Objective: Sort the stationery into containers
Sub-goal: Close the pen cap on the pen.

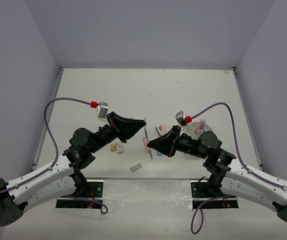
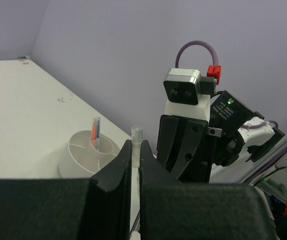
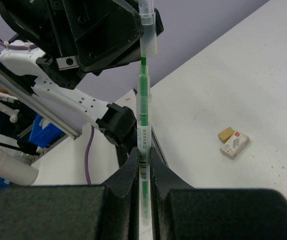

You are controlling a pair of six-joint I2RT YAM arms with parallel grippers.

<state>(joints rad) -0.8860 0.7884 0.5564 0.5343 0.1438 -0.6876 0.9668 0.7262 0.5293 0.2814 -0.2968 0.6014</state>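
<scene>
A green pen (image 3: 143, 100) with a clear cap (image 3: 147, 30) is held in the air between both arms. My right gripper (image 3: 143, 152) is shut on its barcoded barrel. My left gripper (image 2: 136, 147) is shut on the clear cap end (image 2: 136, 134). In the top view the two grippers meet tip to tip over the table's middle, left (image 1: 142, 123) and right (image 1: 152, 143). The round white divided organizer (image 2: 81, 152) stands behind the right arm (image 1: 203, 126), with an orange and a blue pen (image 2: 95, 131) upright in one compartment.
A tan block (image 1: 113, 147) and a white block (image 1: 120, 148) lie under the left arm; both also show in the right wrist view (image 3: 233, 142). A grey block (image 1: 136, 167) lies near the front. Pink pieces (image 1: 161, 129) and a blue pen (image 1: 151, 152) lie below the grippers.
</scene>
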